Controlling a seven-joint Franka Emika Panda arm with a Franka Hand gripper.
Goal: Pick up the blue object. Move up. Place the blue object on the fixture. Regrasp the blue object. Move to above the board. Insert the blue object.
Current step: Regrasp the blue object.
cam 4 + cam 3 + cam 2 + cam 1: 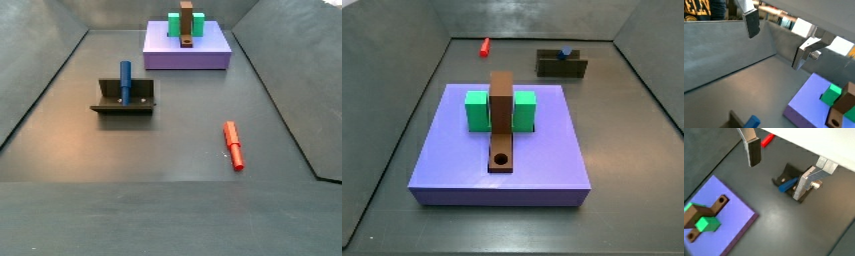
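The claw's fingers [753,150] are hanging nearest, spread wide and empty, high over the floor. The blue peg [126,81] is leaning in the fixture [124,101], apparently awaiting regrasp.

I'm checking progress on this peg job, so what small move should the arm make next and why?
Probably bring the gripper down over the blue object to regrasp it. The peg already sits on the fixture, apart from the board. In both wrist views the fingers are spread with nothing between them, above the floor, and the bar's hole is unfilled.
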